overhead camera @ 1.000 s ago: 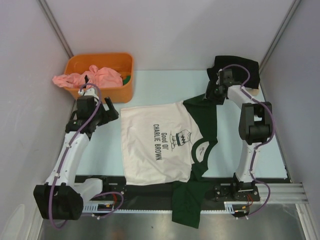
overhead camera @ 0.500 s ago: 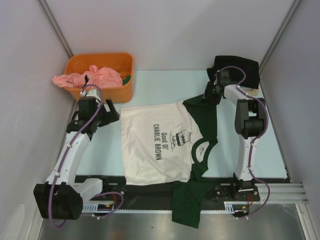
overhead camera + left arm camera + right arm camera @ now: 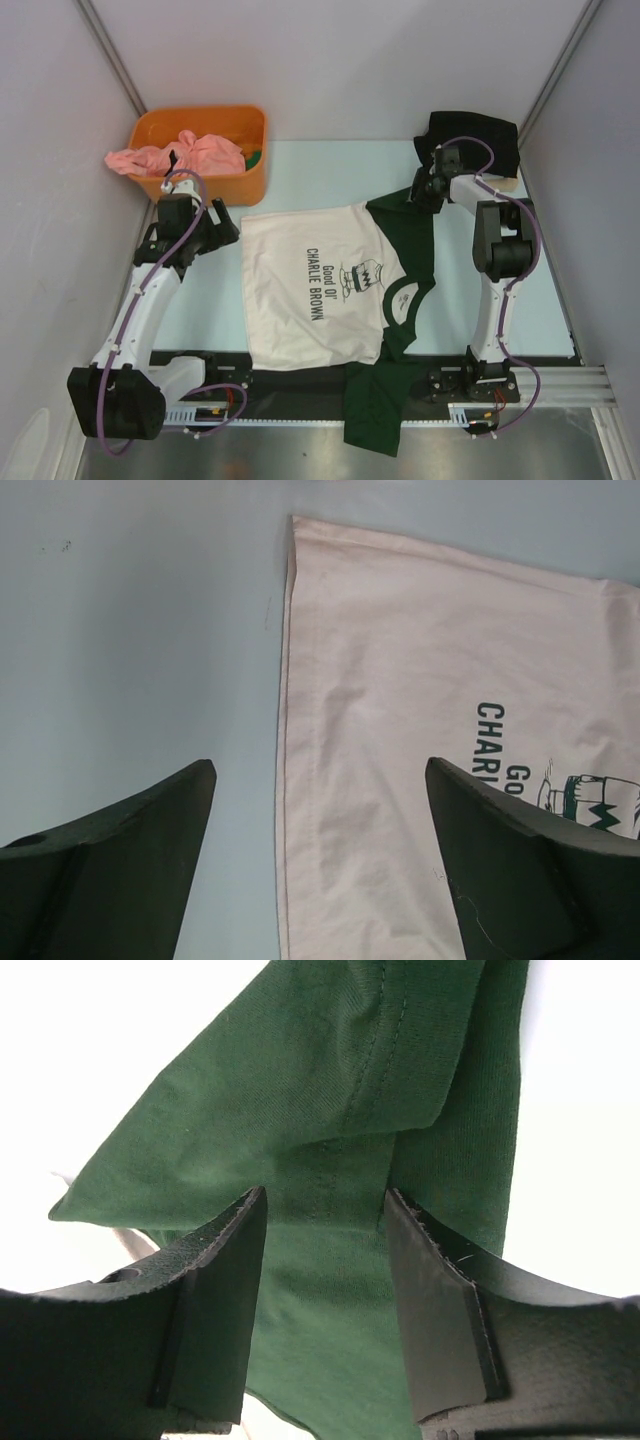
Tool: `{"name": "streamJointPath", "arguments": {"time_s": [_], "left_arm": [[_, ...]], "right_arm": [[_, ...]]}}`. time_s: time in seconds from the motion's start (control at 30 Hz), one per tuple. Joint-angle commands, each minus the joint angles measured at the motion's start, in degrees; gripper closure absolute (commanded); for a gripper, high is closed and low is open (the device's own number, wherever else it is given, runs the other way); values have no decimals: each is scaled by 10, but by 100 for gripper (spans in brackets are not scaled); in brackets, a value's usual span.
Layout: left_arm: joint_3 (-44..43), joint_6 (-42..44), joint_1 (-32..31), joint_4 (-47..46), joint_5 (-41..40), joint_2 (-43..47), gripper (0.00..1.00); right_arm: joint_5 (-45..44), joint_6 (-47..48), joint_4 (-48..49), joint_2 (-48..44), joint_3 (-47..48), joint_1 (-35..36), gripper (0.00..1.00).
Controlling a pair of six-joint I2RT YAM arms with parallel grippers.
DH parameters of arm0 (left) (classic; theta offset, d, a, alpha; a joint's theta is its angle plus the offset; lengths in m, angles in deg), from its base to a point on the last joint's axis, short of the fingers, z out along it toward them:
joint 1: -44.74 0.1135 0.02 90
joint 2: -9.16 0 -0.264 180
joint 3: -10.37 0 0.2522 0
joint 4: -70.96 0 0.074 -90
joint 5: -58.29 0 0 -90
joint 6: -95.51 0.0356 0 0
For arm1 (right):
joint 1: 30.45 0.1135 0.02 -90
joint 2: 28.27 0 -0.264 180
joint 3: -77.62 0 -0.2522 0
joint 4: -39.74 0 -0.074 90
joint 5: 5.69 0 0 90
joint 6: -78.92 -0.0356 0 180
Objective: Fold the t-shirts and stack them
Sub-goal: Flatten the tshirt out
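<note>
The cream t-shirt [image 3: 310, 290] with dark green sleeves and a dark chest print lies flat in the middle of the table. My left gripper [image 3: 222, 232] is open at its far left corner. In the left wrist view the left gripper [image 3: 320, 770] straddles the shirt's edge [image 3: 284, 780], with cream cloth [image 3: 400, 680] between the jaws. My right gripper [image 3: 420, 193] is at the far green sleeve [image 3: 405, 222]. In the right wrist view the right gripper [image 3: 325, 1200] has its jaws apart over the green sleeve [image 3: 330, 1080]. A black t-shirt [image 3: 478, 135] lies at the back right.
An orange bin [image 3: 200, 112] at the back left holds a pink shirt [image 3: 190, 152] that hangs over its left rim. The near green sleeve [image 3: 375, 410] hangs over the table's front edge, across the rail. Grey walls close in both sides.
My right arm has shifted a little, its elbow drawn in and the gripper settled over the far green sleeve. The left arm and the shirt have hardly moved.
</note>
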Motion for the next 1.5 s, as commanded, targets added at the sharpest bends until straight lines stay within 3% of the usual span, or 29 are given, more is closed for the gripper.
{"name": "streamJointPath", "arguments": {"time_s": [0.0, 0.13, 0.23, 0.33, 0.4, 0.5, 0.63, 0.73, 0.83, 0.9, 0.97, 1.07, 1.1, 1.23, 1.37, 1.47], "left_arm": [[3, 11, -4, -18, 7, 14, 8], [3, 11, -4, -18, 9, 13, 9], [2, 11, -4, -17, 10, 13, 8], [2, 11, -4, -17, 8, 14, 9], [2, 11, -4, -17, 8, 15, 9], [1, 11, -4, -18, 7, 16, 8], [1, 11, -4, -16, 7, 16, 8], [0, 12, -3, -16, 6, 16, 8], [0, 13, -3, -16, 1, 11, 8], [0, 13, -3, -15, 0, 9, 8], [2, 12, -3, -16, 2, 3, 8], [1, 9, -3, -19, 5, -10, 8], [0, 6, -3, -20, 7, -14, 8], [-8, -15, -2, -22, 28, -44, 8], [-10, -49, 8, -35, 33, -77, 11], [-11, -77, 12, -59, 33, -122, 12]], "right_arm": [[-3, -5, 7, -28, -11, -2, 45], [0, -3, 8, -31, -11, -2, 50], [12, -3, 8, -26, -7, -2, 60], [27, -4, 11, -22, -1, -2, 79], [34, -3, 5, -15, 7, -1, 98], [43, -3, 6, -13, 29, 2, 100], [56, -4, -18, 34, 131, 15, 100], [88, -5, -49, 120, 335, 32, 100], [110, -11, -52, 212, 454, 50, 100], [108, -20, -53, 264, 534, 54, 46], [103, -34, -42, 269, 538, 52, 3], [92, -28, -10, 200, 445, 49, 0], [80, -23, 9, 164, 358, 50, 0], [32, -8, 73, -2, 155, 49, 0], [-1, 1, 69, -169, 3, 38, 0], [-5, 0, 44, -223, -85, 14, 0]]}}
